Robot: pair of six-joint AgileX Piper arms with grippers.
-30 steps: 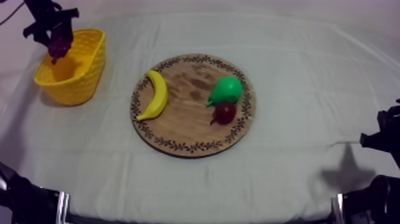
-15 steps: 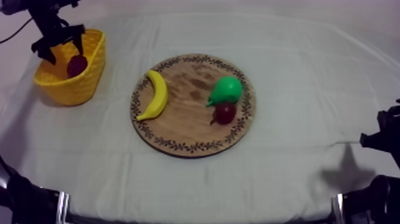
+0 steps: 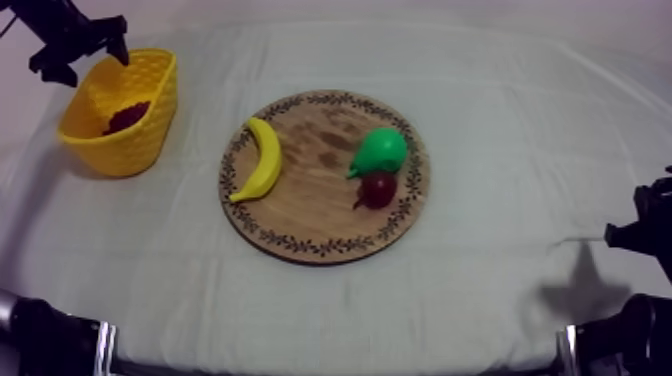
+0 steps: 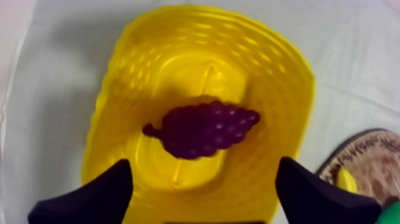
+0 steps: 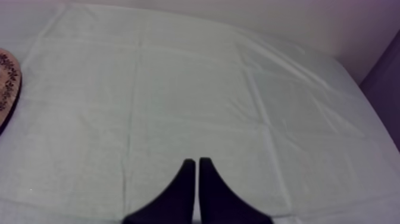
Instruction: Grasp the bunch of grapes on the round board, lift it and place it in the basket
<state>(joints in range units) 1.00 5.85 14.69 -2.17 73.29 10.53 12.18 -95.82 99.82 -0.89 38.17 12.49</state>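
Moved: left gripper (image 3: 84, 65) has pulled up and back from the basket (image 3: 135, 140) since 0.5 s ago; grapes (image 3: 125, 116) are settled lower in it
Surface: grey-white cloth (image 3: 500, 100) over the whole table, faint fold lines, arm shadow at front right
Room: pale wall (image 5: 286, 24) beyond the table's far edge in right wrist view, darker strip beside it
Diff vs 1.0 s ago: L gripper then had the grapes over the basket; now it's empty and the grapes are on the basket floor
Unchanged: board (image 3: 310, 215), banana (image 3: 262, 160), pear (image 3: 380, 150), small red fruit (image 3: 378, 188), right arm (image 3: 645, 225), all in the same spots
Left gripper: fingers (image 4: 83, 199) spread wide, nothing betw them; hovers over the basket's far-left rim in top view
Grapes vs gripper: in left wrist view the grapes (image 4: 202, 129) lie flat on the floor of the basket (image 4: 291, 77), about centred, stem stub on the side away from the board (image 4: 369, 155); they sit below the gap of the left gripper (image 4: 202, 196), well apart from both fingers
Basket: upright, rear left of table, apart from board; banana tip (image 4: 345, 179) shows just past its wall
Board: mid-table; banana along its left side; pear and small red fruit touching, right half
Right gripper (image 5: 196, 164): fingers pressed together in a narrow wedge over bare cloth (image 5: 178, 89), board edge (image 5: 7, 83) well apart
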